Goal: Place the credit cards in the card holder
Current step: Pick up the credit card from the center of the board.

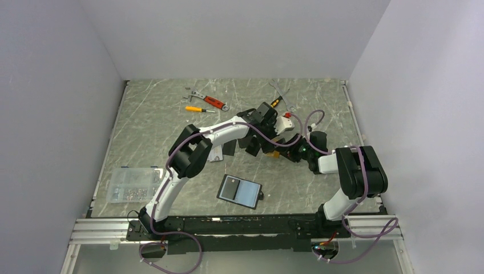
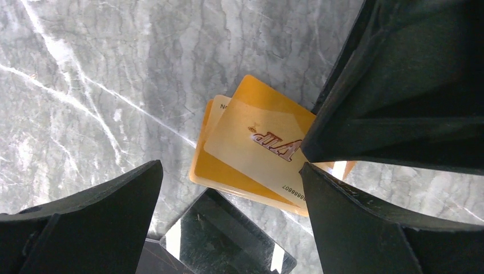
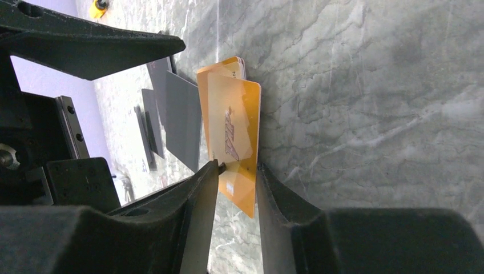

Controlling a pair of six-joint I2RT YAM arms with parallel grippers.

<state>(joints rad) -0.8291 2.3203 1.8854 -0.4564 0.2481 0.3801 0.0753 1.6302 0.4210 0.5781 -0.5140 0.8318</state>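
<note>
2 gold cards (image 3: pixel 231 131): lower mostly hidden, upper between right end effector's fingers.

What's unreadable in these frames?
- Top external: gold cards almost all hidden under both wrists.
- Right wrist: whether the right gripper truly pinches the top one; its fingers cover the contact.
- Left wrist: black card cut off by the bottom edge.
- Top external: card holder slots too small.

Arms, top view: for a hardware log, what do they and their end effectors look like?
Left arm and right arm: white links, bulky black joints, a purple-grey cable looped along each. Left end effector and right end effector: matte black wedge-shaped fingers.
</note>
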